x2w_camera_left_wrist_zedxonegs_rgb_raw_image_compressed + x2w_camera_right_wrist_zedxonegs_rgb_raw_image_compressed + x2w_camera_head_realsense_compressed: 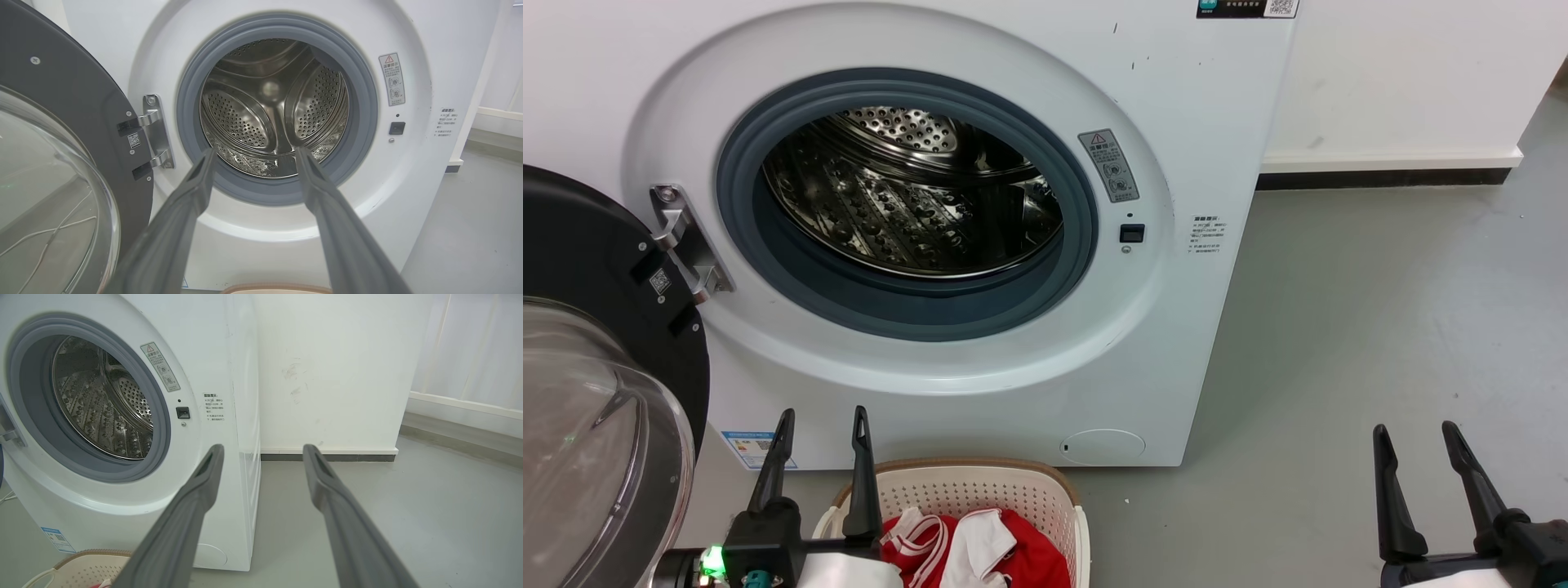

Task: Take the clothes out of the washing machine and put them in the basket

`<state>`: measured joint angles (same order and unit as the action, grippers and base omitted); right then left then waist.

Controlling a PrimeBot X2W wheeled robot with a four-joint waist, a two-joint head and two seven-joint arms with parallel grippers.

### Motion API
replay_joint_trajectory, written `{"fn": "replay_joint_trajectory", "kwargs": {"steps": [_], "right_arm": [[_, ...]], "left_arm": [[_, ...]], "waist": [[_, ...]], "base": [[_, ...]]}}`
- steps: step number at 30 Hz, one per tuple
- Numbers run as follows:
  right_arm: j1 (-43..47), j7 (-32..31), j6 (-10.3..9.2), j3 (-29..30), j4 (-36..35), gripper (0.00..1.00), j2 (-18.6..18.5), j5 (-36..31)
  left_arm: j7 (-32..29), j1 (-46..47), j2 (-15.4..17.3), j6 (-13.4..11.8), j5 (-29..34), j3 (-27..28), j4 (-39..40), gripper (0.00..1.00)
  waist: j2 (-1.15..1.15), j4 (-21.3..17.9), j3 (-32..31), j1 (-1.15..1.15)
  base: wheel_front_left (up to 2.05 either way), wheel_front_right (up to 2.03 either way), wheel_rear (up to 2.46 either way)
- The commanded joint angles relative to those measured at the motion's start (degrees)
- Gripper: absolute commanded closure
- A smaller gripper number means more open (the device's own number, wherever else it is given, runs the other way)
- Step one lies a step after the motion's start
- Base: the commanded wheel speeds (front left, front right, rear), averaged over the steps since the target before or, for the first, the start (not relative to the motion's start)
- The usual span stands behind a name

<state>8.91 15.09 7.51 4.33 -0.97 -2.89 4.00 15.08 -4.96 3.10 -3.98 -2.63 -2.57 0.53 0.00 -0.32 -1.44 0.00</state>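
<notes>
The glossy washing machine (pixel 1217 122) has a shiny steel drum (pixel 890 212); the basket (pixel 980 490) is matt plastic.

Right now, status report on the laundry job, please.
Left gripper, right gripper: jaws open, empty. Clothes in basket; washer drum looks empty. Door open at left, nothing in the way.

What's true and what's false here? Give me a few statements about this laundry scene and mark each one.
1. The door of the washing machine is open. True.
2. The clothes lie inside the drum. False: the drum looks empty; the clothes lie in the basket.
3. The left end effector grips the clothes. False: it is open, holding nothing.
4. The basket stands on the floor before the machine. True.
5. The right end effector is open. True.
</notes>
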Motion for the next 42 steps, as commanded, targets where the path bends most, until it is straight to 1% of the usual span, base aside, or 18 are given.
{"fn": "replay_joint_trajectory", "kwargs": {"steps": [1, 27, 28, 32, 42], "right_arm": [[0.76, 0.12, -0.04, 0.15, 0.17, 0.00, 0.03, 0.13], [0.51, 0.12, -0.04, 0.38, 0.75, 0.00, 0.03, 1.28], [0.50, 0.00, 0.00, 0.34, 0.85, 1.00, 0.02, 1.02], [0.75, -0.09, 0.01, 0.22, 3.00, 1.00, 0.16, 1.24], [-1.64, -2.69, 0.01, -0.24, 4.65, 1.00, -0.44, 14.91]], "left_arm": [[0.13, -0.63, -0.11, -0.13, 0.49, -0.13, 0.14, 0.00], [0.13, -1.46, -0.25, -0.02, 1.18, 0.28, -2.04, 0.00], [-0.01, -1.02, -0.15, -0.01, 0.91, 0.24, -2.17, 1.00], [-0.08, -1.89, -0.19, 0.03, 0.61, 0.13, -4.37, 1.00], [-2.99, 0.12, 0.09, 1.74, -13.20, 1.10, -5.89, 1.00]], "waist": [[0.00, 0.01, -0.14, 0.00], [0.00, -0.31, -1.11, 0.00], [0.00, -0.31, -1.11, 0.01], [0.00, -0.31, -1.11, 0.01], [0.00, -0.26, -0.87, 0.01]], "base": [[0.00, 0.00, 0.00], [0.00, 0.00, 0.00], [0.00, 0.00, 0.00], [0.00, 0.00, 0.00], [0.00, 0.00, 0.00]]}}
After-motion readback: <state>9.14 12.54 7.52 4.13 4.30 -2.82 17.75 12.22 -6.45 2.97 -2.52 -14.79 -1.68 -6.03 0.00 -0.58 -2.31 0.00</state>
